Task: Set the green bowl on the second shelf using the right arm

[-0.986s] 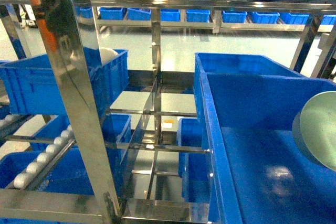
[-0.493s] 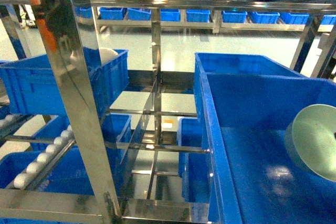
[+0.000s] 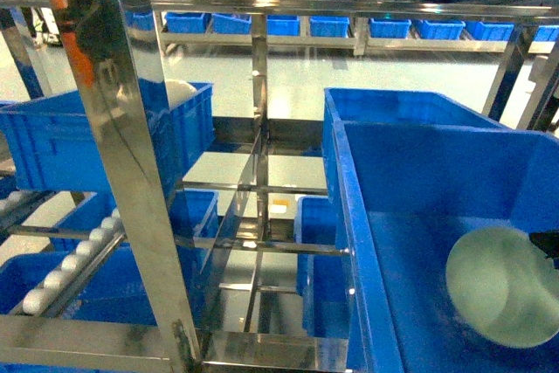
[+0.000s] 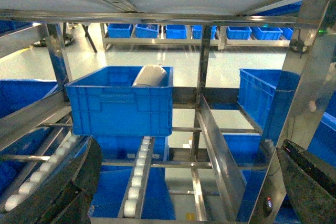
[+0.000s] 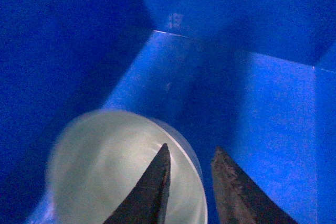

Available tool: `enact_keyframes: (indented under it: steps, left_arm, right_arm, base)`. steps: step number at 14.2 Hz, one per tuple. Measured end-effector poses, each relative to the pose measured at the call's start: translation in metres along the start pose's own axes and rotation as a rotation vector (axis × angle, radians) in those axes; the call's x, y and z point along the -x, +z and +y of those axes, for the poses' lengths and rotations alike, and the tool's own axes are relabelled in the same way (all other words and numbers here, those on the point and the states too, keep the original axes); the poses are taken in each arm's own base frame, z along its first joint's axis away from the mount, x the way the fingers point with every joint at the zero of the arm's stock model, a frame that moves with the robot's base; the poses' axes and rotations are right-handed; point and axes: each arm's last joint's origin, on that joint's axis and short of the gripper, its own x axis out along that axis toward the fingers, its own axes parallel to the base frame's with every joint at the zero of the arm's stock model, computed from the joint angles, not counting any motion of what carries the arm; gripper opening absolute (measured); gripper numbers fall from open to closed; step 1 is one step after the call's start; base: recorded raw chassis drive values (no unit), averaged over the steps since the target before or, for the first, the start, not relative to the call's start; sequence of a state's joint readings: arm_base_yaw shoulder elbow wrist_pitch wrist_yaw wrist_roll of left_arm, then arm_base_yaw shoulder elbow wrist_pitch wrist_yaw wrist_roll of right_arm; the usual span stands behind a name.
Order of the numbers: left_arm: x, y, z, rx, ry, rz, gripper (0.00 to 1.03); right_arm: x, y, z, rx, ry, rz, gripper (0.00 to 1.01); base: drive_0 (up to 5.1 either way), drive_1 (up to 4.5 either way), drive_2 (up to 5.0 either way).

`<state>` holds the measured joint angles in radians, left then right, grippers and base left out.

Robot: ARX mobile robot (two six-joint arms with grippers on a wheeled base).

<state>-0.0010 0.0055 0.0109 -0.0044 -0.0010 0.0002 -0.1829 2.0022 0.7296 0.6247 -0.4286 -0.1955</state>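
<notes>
One finger of my right claw (image 5: 190, 182) sits inside the green bowl (image 3: 500, 286), pinching its rim nearly closed, low within the near right blue bin (image 3: 367, 242), where tilting could let it slip.

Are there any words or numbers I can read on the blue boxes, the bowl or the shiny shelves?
None: no words or numbers can be read in any view.
Blue bin: plain walls, no label.
Green bowl: plain and blurry.
Steel rack: only reflections.
Far blue bins: too small to show any writing.
</notes>
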Motion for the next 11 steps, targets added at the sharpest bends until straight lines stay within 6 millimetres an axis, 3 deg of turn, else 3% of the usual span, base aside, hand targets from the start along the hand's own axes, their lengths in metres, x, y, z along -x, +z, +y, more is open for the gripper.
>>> enact_keyframes:
  steps: [1, 5, 7, 11]
  left_arm:
    - [0.000, 0.000, 0.000, 0.000, 0.000, 0.000, 0.98]
    - [0.000, 0.000, 0.000, 0.000, 0.000, 0.000, 0.98]
    - [0.000, 0.000, 0.000, 0.000, 0.000, 0.000, 0.98]
    - [0.000, 0.000, 0.000, 0.000, 0.000, 0.000, 0.98]
  right_arm:
    - [0.000, 0.001, 0.000, 0.002, -0.003, -0.001, 0.28]
    - [-0.003, 0.012, 0.004, 0.024, -0.073, -0.054, 0.76]
    - [0.012, 0.018, 0.014, 0.035, -0.133, -0.128, 0.99]
    - [0.066, 0.011, 0.040, 0.087, -0.199, -0.250, 0.98]
  base:
    - [0.0, 0.00, 0.0]
    - [0.0, 0.00, 0.0]
    - [0.0, 0.00, 0.0]
    - [0.0, 0.00, 0.0]
